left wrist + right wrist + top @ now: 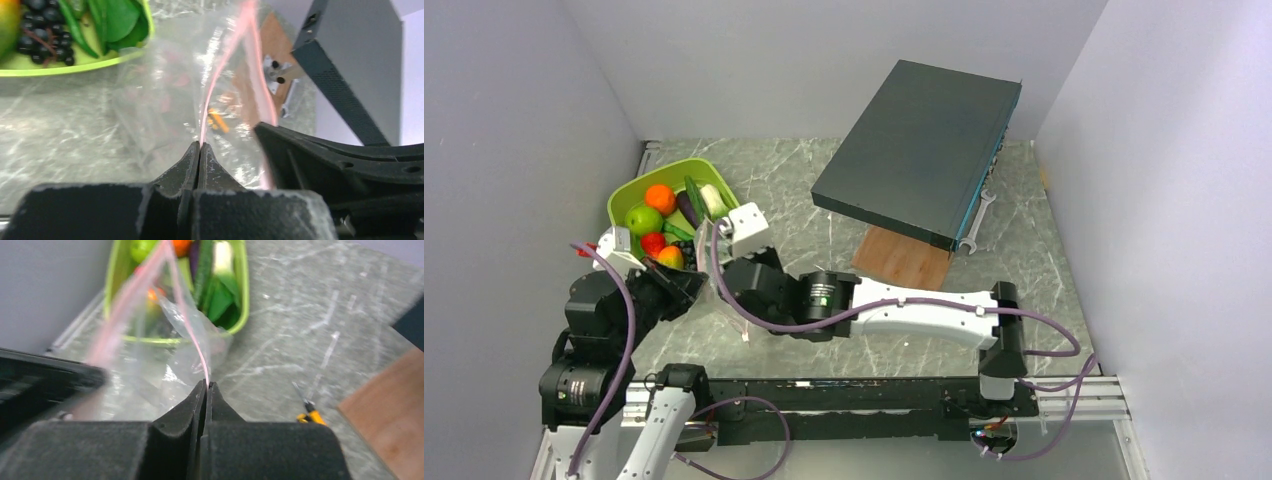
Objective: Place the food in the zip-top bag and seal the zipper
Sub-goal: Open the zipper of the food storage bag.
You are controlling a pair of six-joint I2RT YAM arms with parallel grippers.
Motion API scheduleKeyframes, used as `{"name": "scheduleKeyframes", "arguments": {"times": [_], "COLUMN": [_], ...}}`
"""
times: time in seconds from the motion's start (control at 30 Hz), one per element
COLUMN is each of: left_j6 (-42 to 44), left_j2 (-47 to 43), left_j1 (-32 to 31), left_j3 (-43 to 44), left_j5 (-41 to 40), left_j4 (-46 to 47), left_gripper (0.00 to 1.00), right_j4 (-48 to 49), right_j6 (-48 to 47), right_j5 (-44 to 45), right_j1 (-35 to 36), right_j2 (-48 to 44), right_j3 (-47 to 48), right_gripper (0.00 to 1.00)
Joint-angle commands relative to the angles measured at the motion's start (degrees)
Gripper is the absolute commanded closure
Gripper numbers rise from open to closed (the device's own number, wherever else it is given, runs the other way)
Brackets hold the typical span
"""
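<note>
The zip-top bag (pixel 165 100) hangs clear and floppy between my two grippers, just in front of the tray. Its pink zipper (pixel 222 75) splits into two strips, so the mouth stands apart. My left gripper (pixel 200 145) is shut on one strip of the zipper. My right gripper (pixel 207 384) is shut on the other strip (pixel 192 330). The food lies in the lime-green tray (pixel 629 195): an orange (pixel 660 198), a green apple (pixel 644 219), a red fruit (pixel 653 243), grapes (pixel 42 37) and leafy greens (pixel 120 20). I see no food inside the bag.
A dark flat box (pixel 919 150) rests tilted on a wooden board (pixel 904 258) at the back right, with a wrench (pixel 979 215) beside it. An orange-and-black screwdriver (pixel 310 412) lies on the marble table. Walls close in on the left, right and back.
</note>
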Motion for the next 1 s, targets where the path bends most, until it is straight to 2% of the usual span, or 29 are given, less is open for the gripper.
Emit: {"name": "scheduleKeyframes", "arguments": {"times": [0.0, 0.1, 0.2, 0.37, 0.43, 0.5, 0.53, 0.7, 0.77, 0.87, 0.9, 0.97], "left_j6": [8.5, 11.6, 11.8, 9.4, 9.2, 9.5, 9.6, 9.7, 10.0, 9.9, 10.1, 11.1], "left_j2": [-0.5, -1.6, -1.8, -1.6, -1.0, -0.4, -0.4, -1.4, -1.8, -1.9, -1.8, -1.3], "left_j1": [0.0, 0.0, 0.0, 0.0, 0.0, 0.0, 0.0, 0.0, 0.0, 0.0, 0.0, 0.0], "left_j3": [4.9, 4.8, 3.7, -0.3, -0.9, -1.6, -2.5, -5.8, -6.6, -7.2, -7.3, -7.0], "left_j5": [-9.7, -9.4, -2.0, 7.5, 10.2, 9.9, 9.8, 11.6, 11.3, 13.2, 13.9, 14.8], "left_j4": [-9.0, -10.9, -8.2, -0.7, 1.0, 1.6, 2.0, 3.5, 4.0, 5.1, 5.5, 5.9], "left_gripper": [1.0, 1.0, 1.0, 0.99, 0.83, 0.57, 0.5, 0.44, 0.44, 0.52, 0.57, 0.73], "right_j4": [12.1, 18.1, 14.2, 15.0, 12.5, 11.9, 12.7, 11.0, 11.0, 11.8, 11.1, 9.8], "right_j6": [-4.0, -9.7, -10.2, -10.9, -8.9, -8.0, -8.0, -7.8, -7.8, -7.9, -7.9, -8.3], "right_j5": [14.1, 14.1, 16.9, 8.7, 6.7, 4.3, 3.5, 2.9, 2.4, 1.1, 0.9, 0.7], "right_j1": [0.2, -0.2, -0.1, 1.0, 1.2, 1.3, 1.3, 1.3, 1.3, 1.3, 1.3, 1.3], "right_j2": [-12.5, -17.7, -16.7, -15.7, -14.1, -14.0, -14.2, -12.7, -12.5, -12.4, -12.0, -11.2], "right_j3": [-13.9, -21.7, -19.1, -17.8, -14.8, -14.0, -14.3, -12.7, -12.5, -13.1, -12.5, -11.2], "right_gripper": [1.0, 1.0, 1.0, 1.0, 1.0, 1.0, 1.0, 1.0, 1.0, 1.0, 1.0, 1.0]}}
